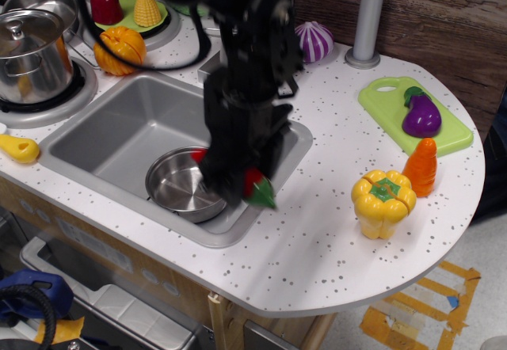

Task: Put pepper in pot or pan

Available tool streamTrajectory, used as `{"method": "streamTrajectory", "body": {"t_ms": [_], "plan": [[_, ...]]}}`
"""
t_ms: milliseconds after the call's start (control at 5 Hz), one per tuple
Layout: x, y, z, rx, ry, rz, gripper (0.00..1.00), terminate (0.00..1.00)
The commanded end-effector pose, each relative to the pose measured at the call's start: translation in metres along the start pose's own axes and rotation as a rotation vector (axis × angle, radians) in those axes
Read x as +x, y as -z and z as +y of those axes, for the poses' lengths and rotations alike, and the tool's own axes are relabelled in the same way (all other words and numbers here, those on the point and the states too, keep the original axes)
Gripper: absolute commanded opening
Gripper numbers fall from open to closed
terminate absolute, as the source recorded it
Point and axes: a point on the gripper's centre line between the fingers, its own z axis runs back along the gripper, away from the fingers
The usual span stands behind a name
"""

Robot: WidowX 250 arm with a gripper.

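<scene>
My gripper (230, 177) is shut on the red chili pepper (252, 182). Its green stem cap (263, 195) sticks out to the right and a bit of its red tip shows to the left of the fingers. I hold the pepper in the air over the right rim of the small shiny steel pan (181, 185), which lies empty in the grey sink (119, 136). The black arm hides the pan's right edge and most of the pepper's body.
A yellow bell pepper (383, 202), an orange carrot (422, 167) and a green board (380, 104) with a purple eggplant (421, 115) are on the right. A lidded steel pot (28, 53), an orange pumpkin (119, 49) and a purple onion (314, 41) stand behind the sink.
</scene>
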Motion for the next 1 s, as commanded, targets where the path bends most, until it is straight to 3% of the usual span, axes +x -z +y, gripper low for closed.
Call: {"method": "streamTrajectory", "body": {"t_ms": [0, 200, 600, 800], "plan": [[0.063, -0.011, -0.023, -0.107, 0.080, -0.103, 0.00, 0.00], [0.084, 0.020, -0.034, -0.181, 0.133, -0.115, 0.00, 0.00], [0.089, 0.066, -0.023, -0.239, 0.195, -0.110, 0.00, 0.00], [0.084, 0.072, -0.022, -0.260, 0.205, -0.090, 1.00, 0.00]]}}
